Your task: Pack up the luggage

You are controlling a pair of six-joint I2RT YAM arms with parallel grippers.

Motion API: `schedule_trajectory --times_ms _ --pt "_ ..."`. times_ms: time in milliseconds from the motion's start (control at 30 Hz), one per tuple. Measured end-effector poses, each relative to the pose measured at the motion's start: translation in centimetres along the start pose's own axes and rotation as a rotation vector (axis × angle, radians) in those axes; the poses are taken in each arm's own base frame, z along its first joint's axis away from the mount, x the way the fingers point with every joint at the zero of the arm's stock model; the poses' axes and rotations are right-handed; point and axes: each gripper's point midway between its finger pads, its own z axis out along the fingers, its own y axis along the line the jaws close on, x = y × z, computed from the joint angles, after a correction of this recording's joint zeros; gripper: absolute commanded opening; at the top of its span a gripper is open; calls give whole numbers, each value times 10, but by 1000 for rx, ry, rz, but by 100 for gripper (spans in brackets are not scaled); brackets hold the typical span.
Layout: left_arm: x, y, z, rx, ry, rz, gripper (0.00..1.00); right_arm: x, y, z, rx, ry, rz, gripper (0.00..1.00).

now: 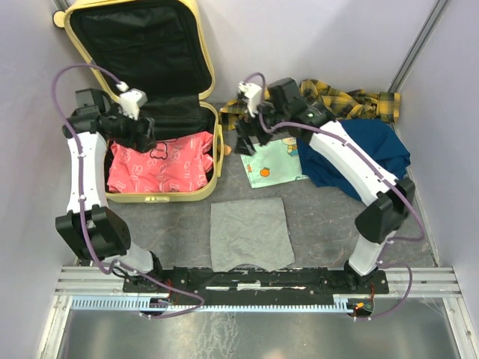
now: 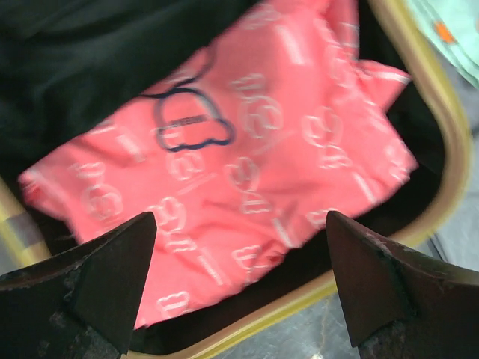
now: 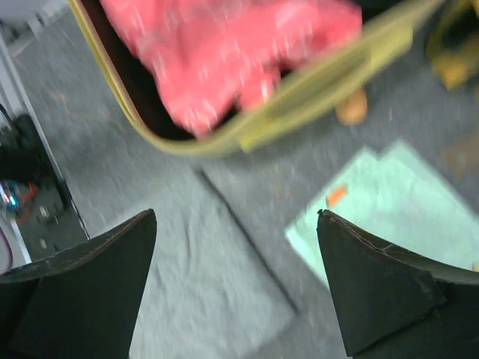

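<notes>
Left pincer (image 2: 239,224) agape over luggage (image 1: 161,197), lid (image 1: 142,45) upright at rear

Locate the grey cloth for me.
In the top view, the grey cloth lies flat in the middle, lower in the frame than the luggage to its left and the mint-green cloth to its right.

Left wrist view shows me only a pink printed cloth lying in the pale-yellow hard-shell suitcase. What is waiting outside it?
Observer: A grey square cloth lies flat on the table, just in front of the pale-yellow hard-shell suitcase.
Operator: And where is the other arm?
Observer: The right gripper is open and empty. It hangs over the table between the suitcase's right side and a mint-green printed cloth.
</notes>
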Motion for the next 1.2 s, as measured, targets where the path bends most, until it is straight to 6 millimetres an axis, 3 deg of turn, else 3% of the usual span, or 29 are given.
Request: schedule_trajectory --times_ms 67,100,200,267,333,467,567,667,1000,1067,1200 --pt "2 -36 2 82 -1 89 98 30 -17 -14 19 47 32 92" --pt "7 -54 3 120 9 123 97 62 -16 -21 13 116 64 91" --pt "34 -122 6 275 61 255 95 130 -33 -40 37 254 157 87" --pt "49 -156 6 362 86 322 94 168 -35 -48 35 340 197 84" --pt "68 -186 6 438 117 377 92 202 -31 -54 19 415 213 79" --pt "95 -225 11 540 168 462 84 244 -28 -60 -15 509 199 73" --pt "112 -245 18 588 206 520 73 253 -30 -60 -32 525 169 69" --pt "129 -259 22 627 237 567 71 253 -36 -52 -53 514 138 67" --pt "137 -261 37 615 219 592 65 273 -51 8 -167 590 106 66" --pt "134 -260 38 610 208 597 64 280 -51 17 -190 612 93 59" --pt "129 -260 37 600 178 606 59 291 -52 17 -225 645 50 30"
